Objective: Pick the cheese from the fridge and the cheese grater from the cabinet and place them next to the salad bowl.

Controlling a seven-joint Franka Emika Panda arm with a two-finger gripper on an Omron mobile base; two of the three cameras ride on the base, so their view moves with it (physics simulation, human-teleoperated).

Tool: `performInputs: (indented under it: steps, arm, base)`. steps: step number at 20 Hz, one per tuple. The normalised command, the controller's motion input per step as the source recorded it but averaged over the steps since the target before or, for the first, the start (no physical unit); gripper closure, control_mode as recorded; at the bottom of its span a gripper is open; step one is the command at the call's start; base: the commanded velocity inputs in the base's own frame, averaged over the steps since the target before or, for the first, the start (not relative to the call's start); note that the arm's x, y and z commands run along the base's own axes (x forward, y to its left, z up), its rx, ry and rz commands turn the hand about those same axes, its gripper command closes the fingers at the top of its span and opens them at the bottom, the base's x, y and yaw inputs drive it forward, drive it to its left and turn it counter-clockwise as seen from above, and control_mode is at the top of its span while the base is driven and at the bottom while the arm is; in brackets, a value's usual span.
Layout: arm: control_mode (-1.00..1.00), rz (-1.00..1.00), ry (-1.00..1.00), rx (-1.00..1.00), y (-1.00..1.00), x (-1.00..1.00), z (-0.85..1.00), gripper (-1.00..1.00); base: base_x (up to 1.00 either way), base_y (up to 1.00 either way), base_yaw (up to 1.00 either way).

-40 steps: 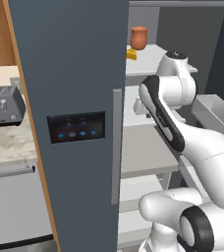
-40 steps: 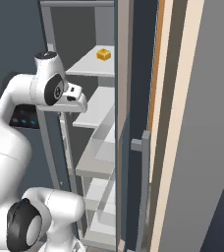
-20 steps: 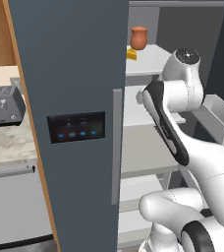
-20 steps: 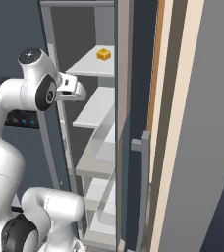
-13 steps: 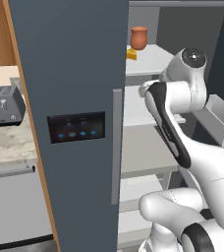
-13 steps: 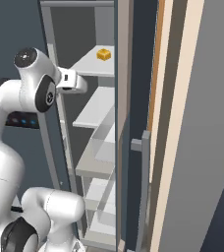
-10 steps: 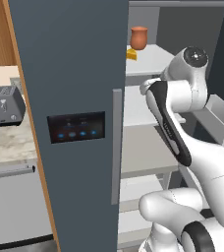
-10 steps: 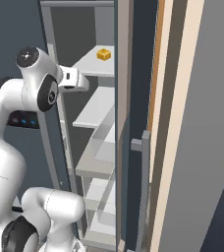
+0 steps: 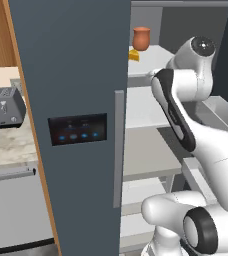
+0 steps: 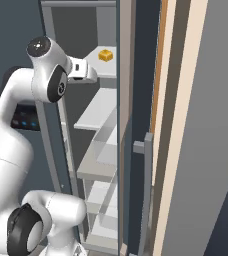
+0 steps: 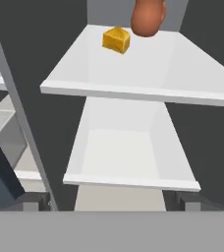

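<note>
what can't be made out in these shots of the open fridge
- Terracotta-brown jar: its top is cut off by the upper edge of the hand view.
- Small yellow-orange cheese wedge: partly hidden behind the dark blue-grey fridge door in the left base view.
- Pincer: its fingers barely rise at the bottom of the hand view, wide apart.
- Grey toaster: cut off by the left edge of the left base view.

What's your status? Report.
Gripper open, empty, facing fridge shelves. Cheese on top shelf, untouched. Brown jar right beside it.
</note>
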Motion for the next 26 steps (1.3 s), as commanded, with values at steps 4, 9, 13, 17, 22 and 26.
performInputs:
  steps: [4,9,13,17,22,26]
  arm:
    - [-1.0,0.02,-0.11,0.04,-0.11,0.31,0.15,-1.0]
    - [-1.0,0.0,-0.04,0.06,-0.07,0.36,0.11,-1.0]
    - [-1.0,0.0,0.04,0.04,-0.03,0.37,0.12,-1.0]
    - [-1.0,0.0,0.0,0.09,-0.04,0.54,0.05,-1.0]
    - [-1.0,0.02,0.01,0.03,-0.01,0.55,0.06,-1.0]
    - [-1.0,0.07,0.0,0.03,0.0,0.52,0.0,-1.0]
  base:
    - [0.0,0.0,0.0]
    - [0.0,0.0,0.0]
    - [0.0,0.0,0.0]
    - [0.0,0.0,0.0]
    - [0.0,0.0,0.0]
    - [0.0,0.0,0.0]
